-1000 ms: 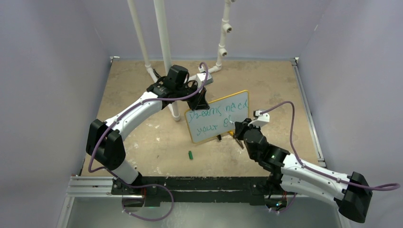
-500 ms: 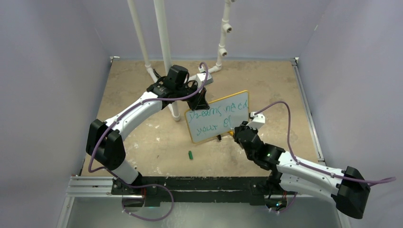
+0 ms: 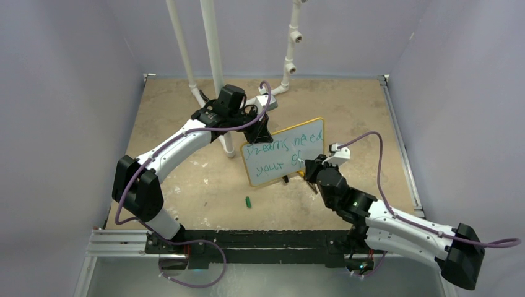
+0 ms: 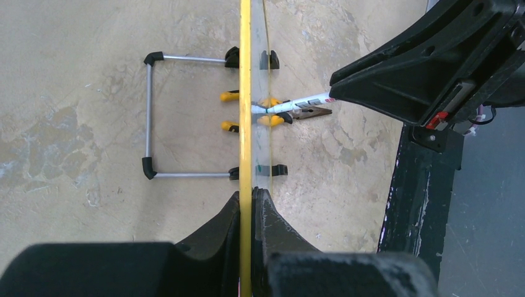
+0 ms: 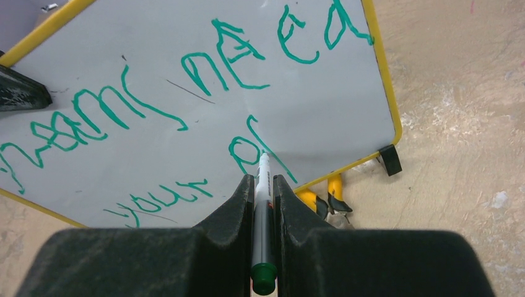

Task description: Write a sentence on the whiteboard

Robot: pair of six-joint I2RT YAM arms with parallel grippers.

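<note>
- Left pincer [image 4: 251, 197] is clamping the whiteboard [image 3: 285, 151] by its rim.
- Right pincer [image 5: 263, 184] is gripping a marker [image 5: 262, 210], its tip touching the board at the green sentence [image 5: 186, 93].

Scuffed tan table [image 3: 186, 179], whiteboard [image 3: 282, 151] standing near its middle on black feet, yellow-handled pliers [image 4: 309, 112] under the board, green cap [image 3: 247, 202] in front, white pipes [image 3: 213, 62] behind.
</note>
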